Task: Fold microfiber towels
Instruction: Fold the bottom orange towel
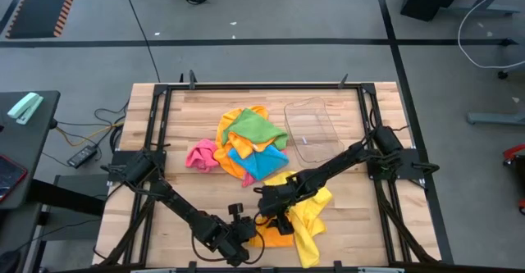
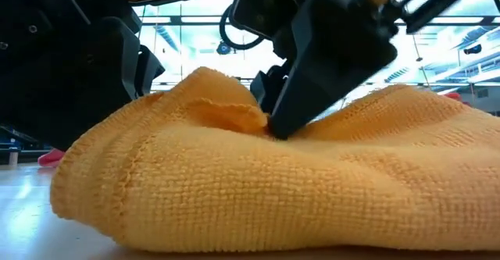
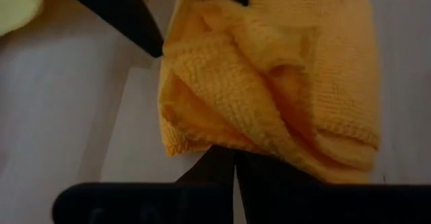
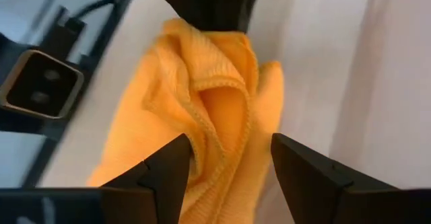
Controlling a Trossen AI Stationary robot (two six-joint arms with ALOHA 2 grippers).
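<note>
Orange towel: we see the orange towel [image 1: 275, 236] bunched on the table [image 1: 189, 117] at about 6 o'clock, near the front edge, partly overlapping a yellow towel [image 1: 310, 220] just to its 3 o'clock side.

Other towels: a heap of towels [image 1: 250, 142] in green, blue, orange and yellow sits near the table's centre, with a pink towel [image 1: 201, 156] at its 9 o'clock; the clear plastic tray [image 1: 310, 129] lies toward 1 o'clock, apart from the work.

Handling: we judge the cloth light, limp and plush. It creases where pushed and holds no shape, and its nap should grip rather than slip. It is not fragile.

Where to hold: we would take it by the stitched hem or a corner, where the layers are thin enough to pinch. A grab at the rumpled middle would probably gather several folds at once.

Left gripper: the left gripper [image 3: 234, 158] comes in from about 10 o'clock, low over the table. Its fingers are pressed together on a fold at the orange towel's edge.

Right gripper: the right gripper [image 4: 229, 163] reaches down from about 3 o'clock, tilted steeply over the same towel. Its fingers [image 4: 306, 177] stand apart on either side of a raised ridge of cloth, clamping nothing.

Reading: we take this as one arm pinning the towel while the other sets up a fresh grasp.
</note>
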